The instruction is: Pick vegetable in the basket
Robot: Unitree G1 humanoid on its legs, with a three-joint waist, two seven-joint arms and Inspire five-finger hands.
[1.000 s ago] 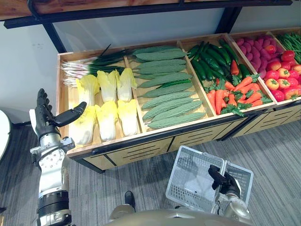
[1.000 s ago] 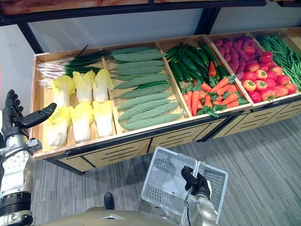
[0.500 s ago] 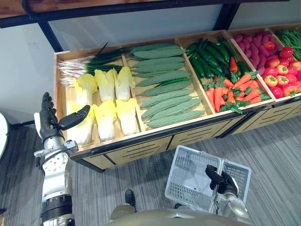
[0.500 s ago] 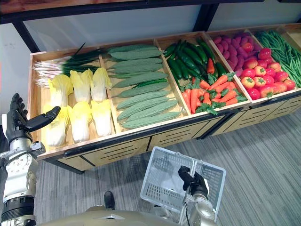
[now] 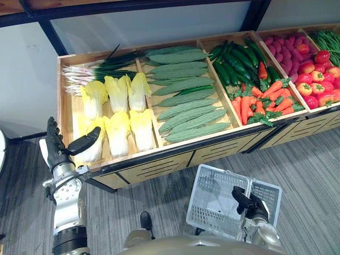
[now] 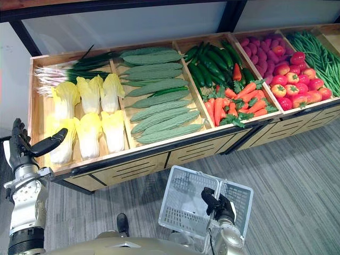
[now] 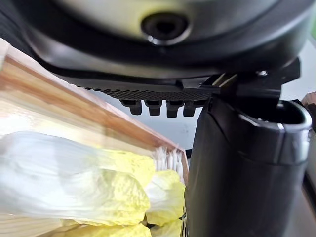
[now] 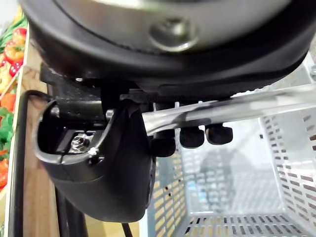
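Note:
A grey mesh basket (image 5: 212, 204) hangs low in front of the wooden vegetable stand (image 5: 159, 159). My right hand (image 5: 248, 204) is shut on its metal handle (image 8: 222, 109), fingers curled over the bar. My left hand (image 5: 54, 151) is raised at the stand's left front corner, open, fingers straight up and thumb (image 7: 242, 173) pointing at the yellow napa cabbages (image 5: 117, 114). It touches nothing. In the left wrist view a cabbage (image 7: 74, 182) lies just past the fingers (image 7: 158, 106), behind the crate's wooden rim.
From left to right the stand holds spring onions (image 5: 90, 71), pale green bitter gourds (image 5: 183, 90), dark cucumbers (image 5: 236, 64), carrots (image 5: 260, 103), purple roots, red and orange tomatoes (image 5: 319, 79) and green beans (image 5: 329, 40). Grey carpet lies in front.
The camera has shifted slightly. My left hand has sunk a little against the stand's front left corner, still open. My right hand keeps its hold on the basket handle.

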